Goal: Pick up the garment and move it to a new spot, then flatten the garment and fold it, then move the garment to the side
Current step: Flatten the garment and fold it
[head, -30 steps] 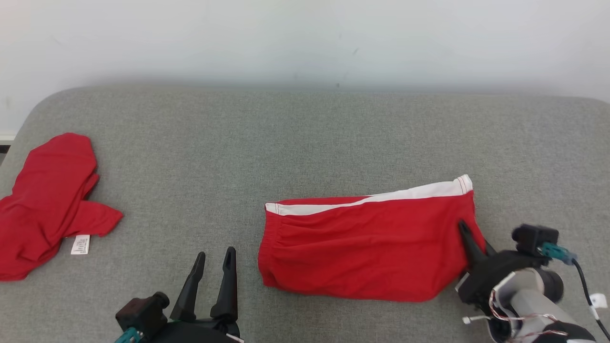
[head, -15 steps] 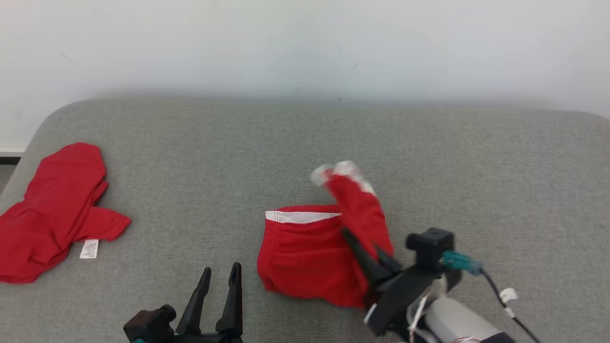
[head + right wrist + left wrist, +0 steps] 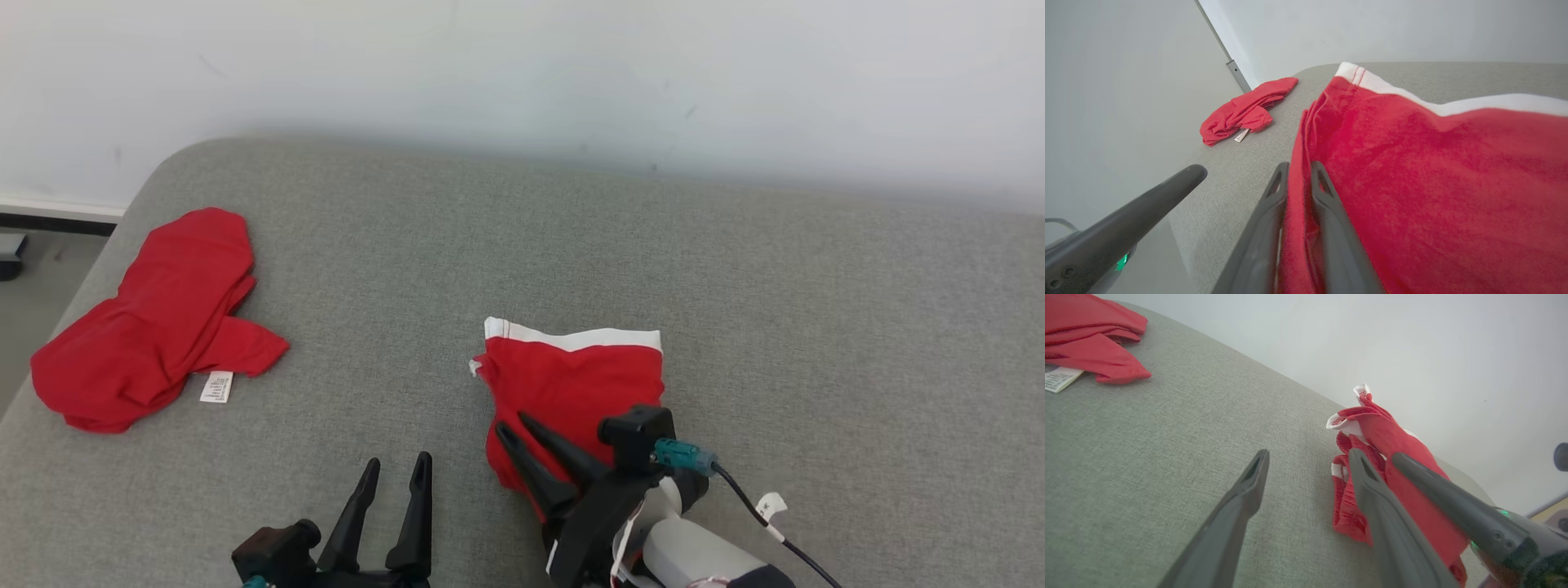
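Garment (image 3: 580, 376), red with a white band (image 3: 571, 336) along the far edge, folded over on itself into a compact block. Lower layer on the grey surface (image 3: 775, 286), upper part held raised by the right gripper, directly ahead of and partly under the right gripper (image 3: 510, 422), and just to the right of the left gripper (image 3: 398, 460). Right fingers low on the near left corner of the cloth, drawn close together. A fold of the red edge caught between them in the right wrist view, with a narrow gap at the tips. Band well beyond those tips, toward the wall (image 3: 522, 65). Left fingers spread wide, holding nothing, pointing away over bare grey fabric, apart from the garment but near its left edge. In the left wrist view, layered edges with white trim bunched beside that gripper's right finger, and one dark finger of the right gripper lying over the red cloth. Second red cloth (image 3: 155, 327), crumpled, with a white label (image 3: 216, 386) at its near edge, well off to the left of the left gripper, near the surface's rounded corner.
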Robot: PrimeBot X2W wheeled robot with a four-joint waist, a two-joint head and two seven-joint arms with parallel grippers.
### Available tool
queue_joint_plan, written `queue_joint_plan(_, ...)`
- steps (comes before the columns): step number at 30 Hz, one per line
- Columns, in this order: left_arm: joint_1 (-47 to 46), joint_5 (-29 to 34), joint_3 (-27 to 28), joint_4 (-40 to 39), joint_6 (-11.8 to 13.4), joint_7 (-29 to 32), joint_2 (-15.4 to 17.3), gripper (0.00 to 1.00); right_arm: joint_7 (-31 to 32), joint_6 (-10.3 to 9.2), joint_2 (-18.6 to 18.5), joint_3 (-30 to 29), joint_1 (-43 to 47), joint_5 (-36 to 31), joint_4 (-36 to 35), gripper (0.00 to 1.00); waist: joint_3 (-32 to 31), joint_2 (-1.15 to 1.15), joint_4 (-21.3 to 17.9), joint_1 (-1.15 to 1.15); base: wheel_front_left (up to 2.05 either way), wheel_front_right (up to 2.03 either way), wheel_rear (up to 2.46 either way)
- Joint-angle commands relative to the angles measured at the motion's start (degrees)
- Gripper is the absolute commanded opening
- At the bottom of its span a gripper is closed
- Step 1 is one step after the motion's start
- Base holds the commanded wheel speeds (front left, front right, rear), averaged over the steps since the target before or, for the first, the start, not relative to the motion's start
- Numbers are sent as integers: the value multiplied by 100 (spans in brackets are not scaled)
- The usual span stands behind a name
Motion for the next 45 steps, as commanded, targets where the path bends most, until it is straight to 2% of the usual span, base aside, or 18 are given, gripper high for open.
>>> queue_joint_plan(1, -27, 22, -1, 15, 10, -17, 10, 100, -73, -13, 79, -55, -89, 0, 85, 100, 53, 0, 76, 0, 0, 0, 0)
queue_joint_plan(5, 13, 78, 148, -4, 10, -17, 10, 100, -182, -13, 117, -396, -143, 7, 181, 100, 60, 0, -22, 0, 0, 0, 0)
queue_joint_plan(6, 33, 103, 207, -9, 10, -18, 10, 100, -185, -13, 107, -666, -141, 4, 49, 100, 53, 0, -72, 0, 0, 0, 0)
queue_joint_plan(7, 51, 192, 343, -38, 10, -17, 10, 100, -186, -13, -19, -1204, -26, -307, -209, 100, 43, 0, -183, 0, 0, 0, 0)
queue_joint_plan(14, 139, 665, 989, -198, 10, -18, 10, 100, -187, -13, -209, -3284, 927, -1927, -1017, 100, -29, 0, -572, 0, 0, 0, 0)
queue_joint_plan(18, 220, 1003, 1406, -270, 10, -17, 7, 100, -187, -13, -111, -4154, 1513, -2611, -1306, 100, -39, 0, -733, 0, 0, 0, 0)
queue_joint_plan(22, 262, 1182, 1654, -313, 11, -18, 9, 100, -187, -13, 16, -4745, 1998, -3034, -1510, 100, -41, 0, -830, 0, 0, 0, 0)
queue_joint_plan(26, 361, 1378, 1787, -339, 51, -18, 8, 100, -188, -13, 112, -5012, 2306, -3379, -1717, 100, -94, 0, -910, 0, 0, 0, 0)
queue_joint_plan(30, 484, 1580, 1936, -374, 228, -18, 4, 100, -188, -13, 187, -5099, 2615, -3583, -1876, 100, -234, 0, -982, 0, 0, 0, 0)
queue_joint_plan(35, 652, 1697, 2011, -406, 255, -18, 8, 100, -188, -13, 228, -5179, 2818, -3770, -2042, 100, -384, 0, -1048, 0, 0, 0, 0)
queue_joint_plan(45, 836, 1958, 2084, -427, 291, -18, 9, 100, -188, -13, 231, -5098, 2937, -3626, -2200, 100, -571, 0, -1177, 0, 0, 0, 0)
